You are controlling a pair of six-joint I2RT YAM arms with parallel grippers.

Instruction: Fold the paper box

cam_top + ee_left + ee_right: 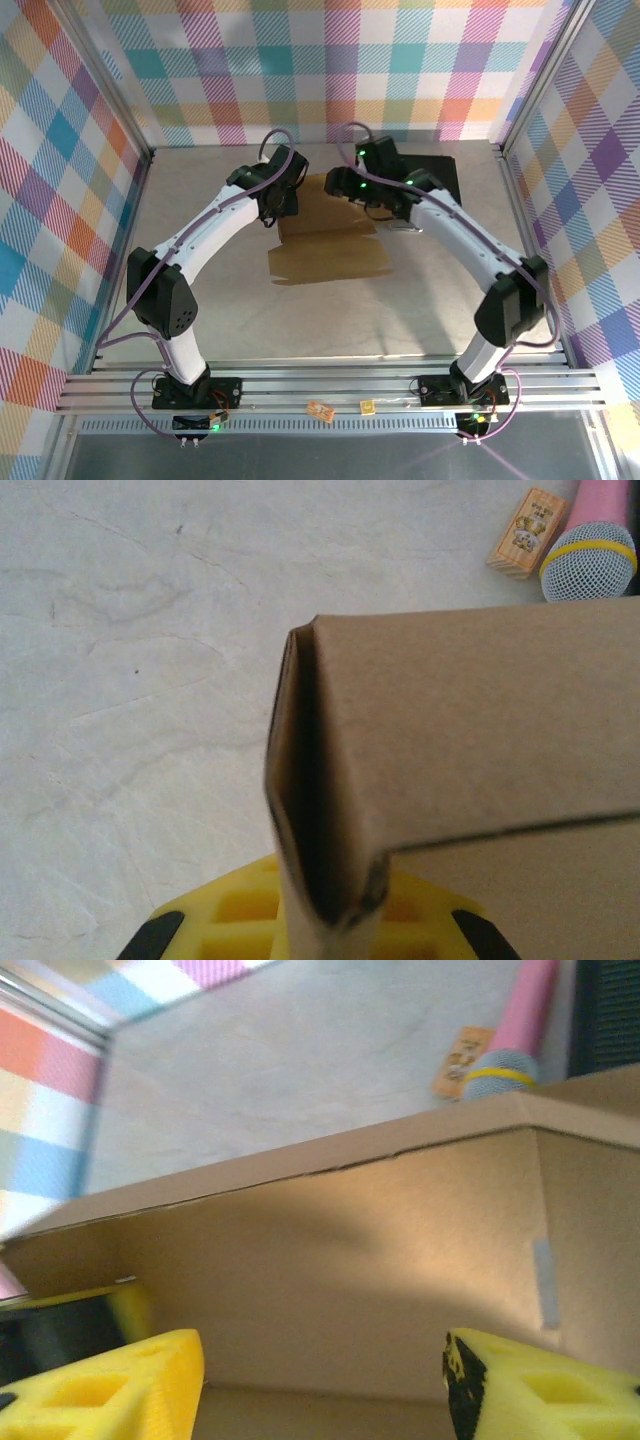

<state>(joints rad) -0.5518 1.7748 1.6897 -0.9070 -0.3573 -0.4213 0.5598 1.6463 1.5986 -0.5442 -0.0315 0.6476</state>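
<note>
Currently, a folded wall of the box point(480, 730) is pinched in the clenched left gripper point(325, 922) and rises straight ahead of it. The right gripper point(325, 1380) is released, its fingers spread just before an inner box face. The box is rested on the counter point(300, 320) between both grippers; a microphone point(590, 555) is seen beyond.

**A:** Both arms arch in over the table point(200, 300) and come close together at the far edge of the paper box point(330, 250).

**B:** The left gripper point(270, 214) is at the far-left corner, the right gripper point(377, 210) near the middle of the far edge. A black case point(446, 172) sits just behind.

**A:** The near half of the cardboard lies flat.
</note>
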